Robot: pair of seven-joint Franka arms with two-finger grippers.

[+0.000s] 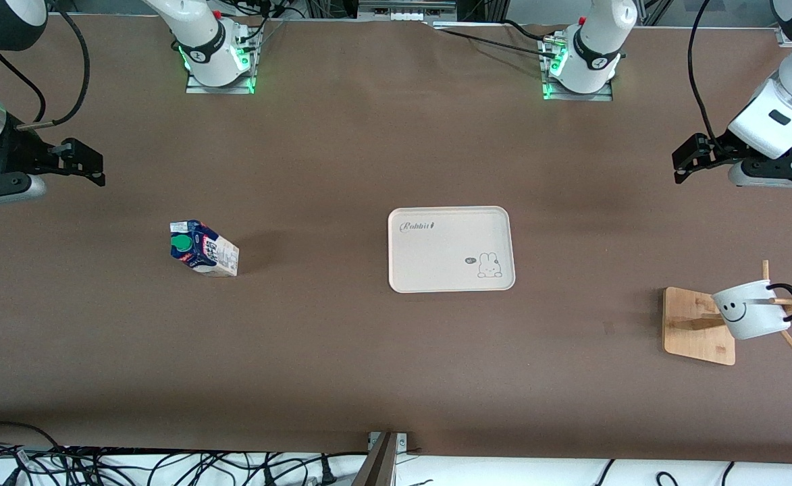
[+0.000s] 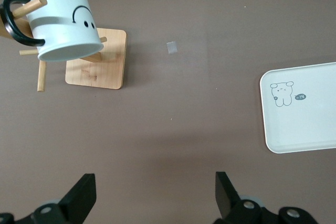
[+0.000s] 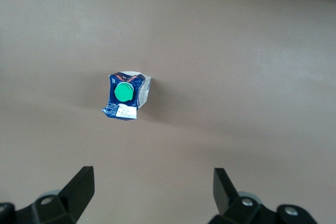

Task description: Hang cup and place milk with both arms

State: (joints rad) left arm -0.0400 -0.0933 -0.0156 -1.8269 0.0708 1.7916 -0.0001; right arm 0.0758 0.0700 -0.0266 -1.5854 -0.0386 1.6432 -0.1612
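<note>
Both grippers are up in the air with their black fingers spread wide and nothing in them. Seen from the front, the right gripper (image 1: 92, 165) hangs over the bare table at about 9 o'clock, toward the right arm's end. The left gripper (image 1: 682, 162) hangs over the table at about 3 o'clock, toward the left arm's end. The cup (image 1: 750, 309), a white mug with a black smiley face, already hangs by its black handle on a peg of the wooden rack (image 1: 696, 325), down at about 4 o'clock. So I think the cup part is done. The milk (image 1: 203, 248) stands on the table at about 9 o'clock, nearer to the front camera than the right gripper, and well apart from the tray (image 1: 451, 250) in the middle. It looks like the milk is the job now. To do it well, the right gripper should come straight down over the green cap (image 3: 124, 92) and put one finger on each flat side of the carton. It should squeeze gently, because the box looks soft, then lift it upright and set it down on a bare part of the tray. The left arm waits. The tray has the word "Rabbit" in curly letters and a little bunny drawing. The writing on the milk is too small to read.
</note>
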